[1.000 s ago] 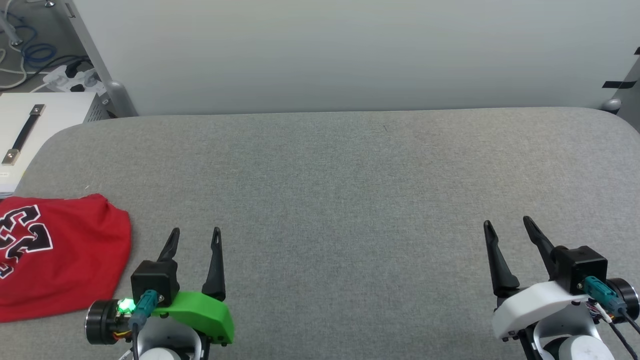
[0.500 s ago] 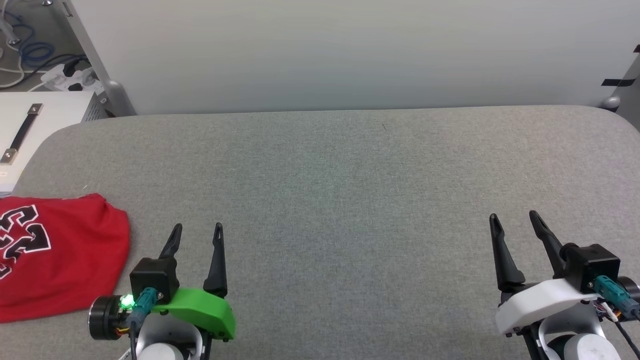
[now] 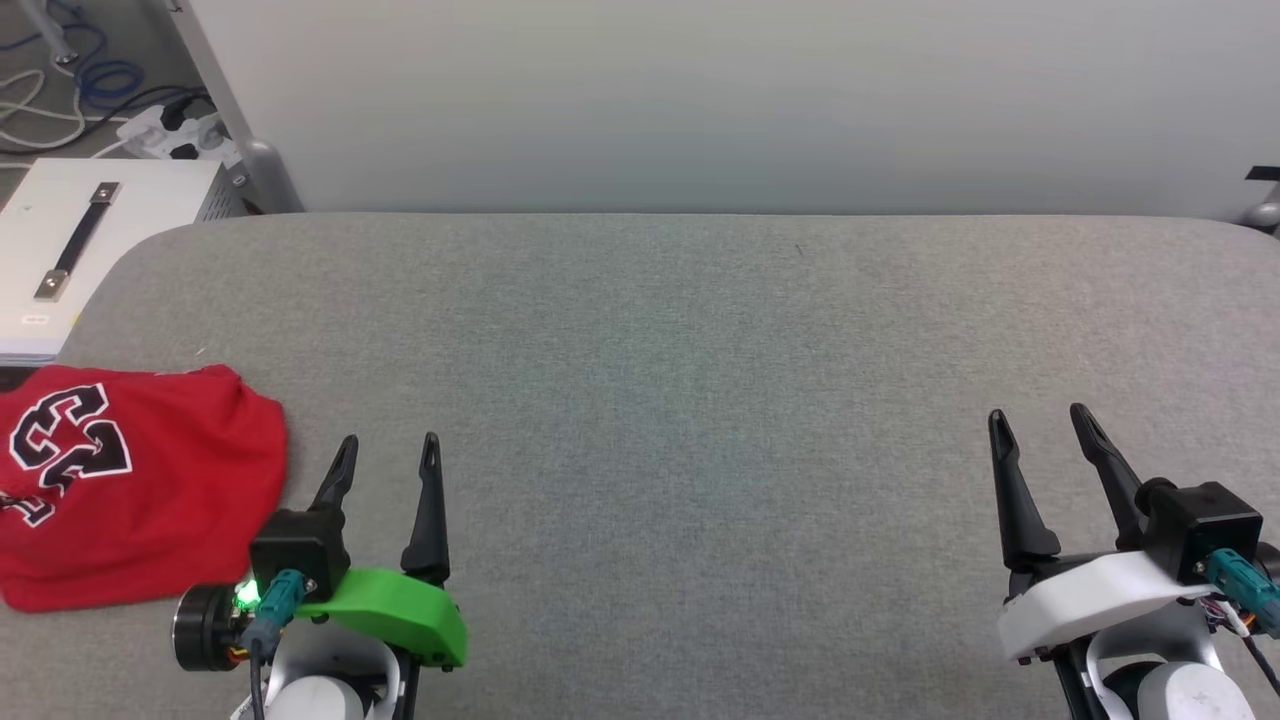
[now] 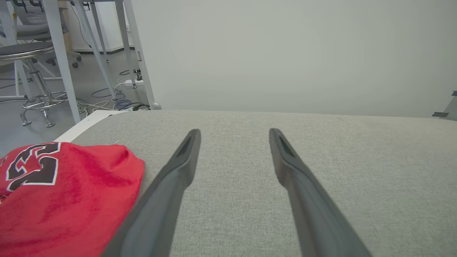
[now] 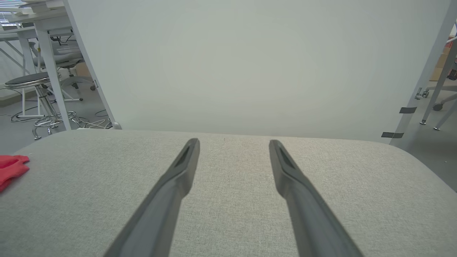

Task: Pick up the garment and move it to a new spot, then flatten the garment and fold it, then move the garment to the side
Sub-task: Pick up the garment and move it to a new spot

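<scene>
garment (image 3: 140, 490): red heap at the near-left of the surface (image 3: 700, 400), just left of the left pincer (image 3: 389, 440) | left pincer and right pincer (image 3: 1038, 412): both spread wide, empty | risk: a shallow pinch may catch one layer only and drag the heap off the left edge | change: head view has swung left; garment unmoved on the surface, pincers spread as before

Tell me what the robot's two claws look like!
Both have two long, thin, dark pointy fingers. The left gripper has a bright green plastic shell, a black box with a teal plug, and a glowing green light. The right gripper has a white shell, a black box, a teal plug and thin wires.
</scene>
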`<state>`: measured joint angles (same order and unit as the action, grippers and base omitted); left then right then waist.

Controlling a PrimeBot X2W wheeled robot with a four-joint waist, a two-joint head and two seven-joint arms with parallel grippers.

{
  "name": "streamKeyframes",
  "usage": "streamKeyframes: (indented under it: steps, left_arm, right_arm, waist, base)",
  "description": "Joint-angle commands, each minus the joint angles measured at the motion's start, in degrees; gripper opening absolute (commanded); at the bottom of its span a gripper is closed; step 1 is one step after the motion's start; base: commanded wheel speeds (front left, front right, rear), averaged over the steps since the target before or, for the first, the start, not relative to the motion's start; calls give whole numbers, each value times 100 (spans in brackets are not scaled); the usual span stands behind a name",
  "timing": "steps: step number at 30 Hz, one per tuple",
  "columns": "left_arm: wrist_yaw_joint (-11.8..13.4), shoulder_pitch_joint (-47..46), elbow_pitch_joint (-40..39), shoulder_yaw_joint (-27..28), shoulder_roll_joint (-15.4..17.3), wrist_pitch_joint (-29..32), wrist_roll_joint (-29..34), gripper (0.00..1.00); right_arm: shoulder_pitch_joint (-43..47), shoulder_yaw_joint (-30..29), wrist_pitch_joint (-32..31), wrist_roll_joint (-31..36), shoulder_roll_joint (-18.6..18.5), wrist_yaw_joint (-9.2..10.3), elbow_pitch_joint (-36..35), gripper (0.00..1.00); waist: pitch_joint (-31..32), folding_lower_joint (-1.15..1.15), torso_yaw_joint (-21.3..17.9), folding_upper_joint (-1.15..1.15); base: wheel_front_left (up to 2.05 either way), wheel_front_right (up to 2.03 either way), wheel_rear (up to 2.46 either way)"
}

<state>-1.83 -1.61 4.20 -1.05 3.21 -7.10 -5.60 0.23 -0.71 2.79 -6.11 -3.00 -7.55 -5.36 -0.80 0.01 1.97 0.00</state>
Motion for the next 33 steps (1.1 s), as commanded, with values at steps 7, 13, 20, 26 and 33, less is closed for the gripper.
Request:
streamKeyframes:
  steps: [7, 13, 20, 26, 33]
  left_arm:
    - [-28, -157, 16, 165, -19, -126, -102, 100]
    - [-33, -147, 2, 264, -20, -199, -150, 100]
    - [-40, -163, -6, 299, -22, -281, -215, 100]
    - [-39, -146, -15, 361, -24, -352, -246, 100]
    - [-49, -119, -15, 454, -26, -434, -287, 100]
  right_arm:
    - [4, 69, 33, 13, 7, 4, -184, 100]
    - [-4, 149, 26, 45, 8, 4, -252, 100]
    - [-24, 234, 6, 105, -4, 4, -324, 100]
    - [-39, 328, 7, 126, -53, 5, -366, 100]
    - [-55, 402, -1, 166, -93, 5, -426, 100]
  waist:
    - [-52, 0, 480, 0]
    - [-72, 0, 900, 0]
    - [-103, 0, 1398, 0]
    - [-91, 0, 1826, 0]
    - [-94, 0, 2279, 0]
  base:
    - [0, 0, 0]
    - [0, 0, 0]
    - [0, 0, 0]
    - [0, 0, 0]
    - [0, 0, 0]
